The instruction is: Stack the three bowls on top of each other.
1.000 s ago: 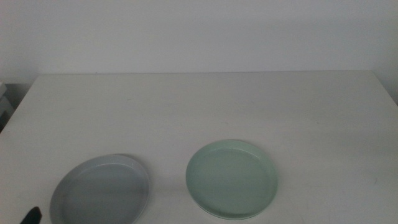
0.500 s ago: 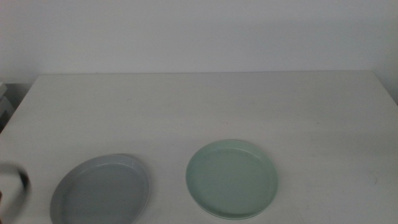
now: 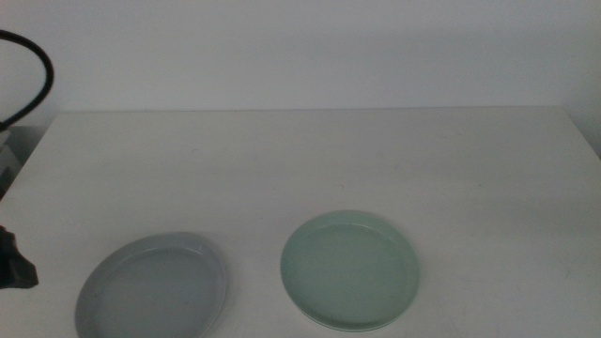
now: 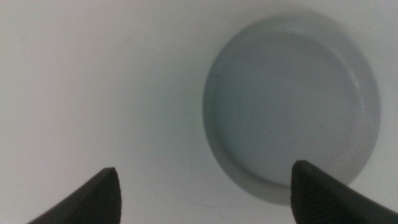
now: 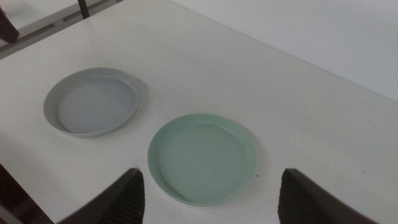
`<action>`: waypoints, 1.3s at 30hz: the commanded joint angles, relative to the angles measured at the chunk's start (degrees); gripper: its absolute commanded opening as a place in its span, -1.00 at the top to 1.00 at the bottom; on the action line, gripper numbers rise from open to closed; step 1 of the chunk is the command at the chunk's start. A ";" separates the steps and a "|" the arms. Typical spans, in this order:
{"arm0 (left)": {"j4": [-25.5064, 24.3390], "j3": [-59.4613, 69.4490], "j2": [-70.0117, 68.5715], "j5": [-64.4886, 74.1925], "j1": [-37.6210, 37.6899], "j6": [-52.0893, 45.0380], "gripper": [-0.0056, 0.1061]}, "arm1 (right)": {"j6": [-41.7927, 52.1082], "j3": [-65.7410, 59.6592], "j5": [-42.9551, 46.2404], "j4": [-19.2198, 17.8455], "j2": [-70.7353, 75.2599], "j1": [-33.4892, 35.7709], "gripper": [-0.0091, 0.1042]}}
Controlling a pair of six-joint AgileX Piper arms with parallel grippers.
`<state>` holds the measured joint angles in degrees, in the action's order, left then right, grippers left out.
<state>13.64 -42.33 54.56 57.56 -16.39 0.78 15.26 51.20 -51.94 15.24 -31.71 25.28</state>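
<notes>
A grey bowl (image 3: pixel 153 289) lies at the front left of the white table (image 3: pixel 310 160). A mint green bowl (image 3: pixel 349 270) lies to its right, apart from it. A thin pale edge shows under the green bowl's front; no white bowl shows on its own. My left gripper (image 4: pixel 205 199) is open and looks down on the table beside the grey bowl (image 4: pixel 292 106). A dark part of the left arm (image 3: pixel 14 265) shows at the left edge. My right gripper (image 5: pixel 211 205) is open, held back above the green bowl (image 5: pixel 202 158) and grey bowl (image 5: pixel 91 102).
A black cable (image 3: pixel 33 66) of the left arm loops in at the top left. A pale wall stands behind the table's far edge. Dark furniture legs (image 5: pixel 81 6) show past the table in the right wrist view.
The left arm has come up at the left edge; its cable now shows at the top left. Neither bowl has moved.
</notes>
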 commanded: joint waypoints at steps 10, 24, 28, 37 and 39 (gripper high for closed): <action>1.87 -2.11 9.25 -12.68 -0.01 0.95 -0.95 | 0.53 1.89 3.54 0.24 -0.42 0.10 -0.12; 11.76 -2.11 24.60 -15.25 0.41 -19.05 -0.95 | 0.53 1.89 3.54 0.24 -0.42 0.10 -0.12; 11.87 -2.11 28.88 -19.02 2.78 -19.34 -0.93 | 0.53 1.89 3.54 0.29 -0.42 0.10 -0.12; 12.43 -2.11 38.10 -21.67 5.15 -18.95 -0.64 | 0.53 1.89 3.54 0.24 -0.42 0.10 -0.12; 12.56 -2.11 39.49 -21.56 5.15 -18.76 -0.38 | 0.53 1.89 3.54 0.24 -0.42 0.10 -0.12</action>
<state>24.52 -43.68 94.10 36.16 -11.61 -18.37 15.26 51.20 -51.94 15.24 -31.71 25.28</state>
